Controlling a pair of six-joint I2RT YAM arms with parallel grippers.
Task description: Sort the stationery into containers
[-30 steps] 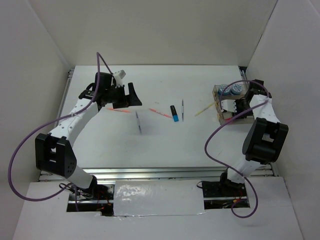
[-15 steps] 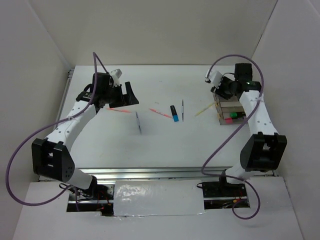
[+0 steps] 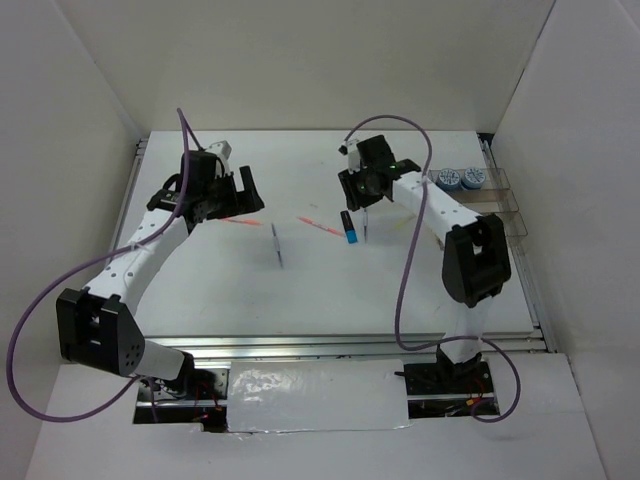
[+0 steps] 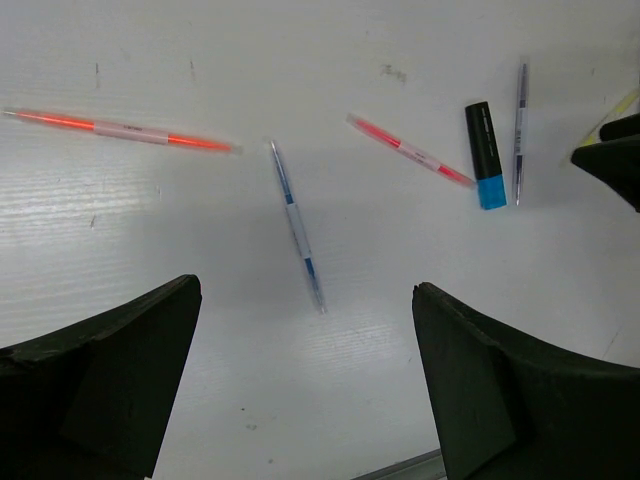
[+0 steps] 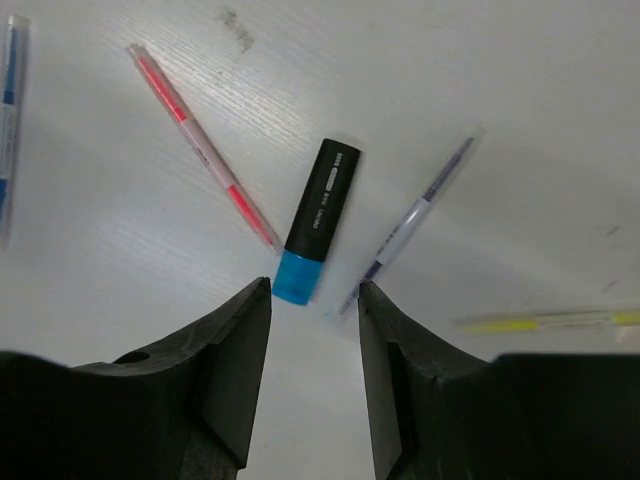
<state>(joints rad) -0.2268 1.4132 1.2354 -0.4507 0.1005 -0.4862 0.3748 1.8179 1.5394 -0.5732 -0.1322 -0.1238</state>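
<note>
A black highlighter with a blue cap point(image 3: 348, 227) lies mid-table, also in the right wrist view point(image 5: 318, 215) and the left wrist view point(image 4: 484, 153). My right gripper point(image 3: 356, 203) point(image 5: 313, 295) is open and empty well above the table, its fingertips near the highlighter's black end. A thin silver pen point(image 3: 366, 222) point(image 5: 415, 215) lies beside the highlighter. Two orange sticks point(image 3: 240, 221) point(image 3: 322, 226) and a blue-silver pen point(image 3: 277, 243) point(image 4: 297, 225) lie further left. My left gripper point(image 3: 250, 195) point(image 4: 305, 292) is open and empty, above the left orange stick point(image 4: 125, 131).
The clear organiser tray point(image 3: 505, 205) stands at the right edge, with two blue-white tape rolls point(image 3: 459, 179) in its far compartment. A yellow stick point(image 5: 550, 320) lies to the right of the silver pen. White walls enclose the table.
My right arm has swung from the organiser tray leftward to the middle, near the blue-capped highlighter. My left gripper has drifted slightly left and back.
</note>
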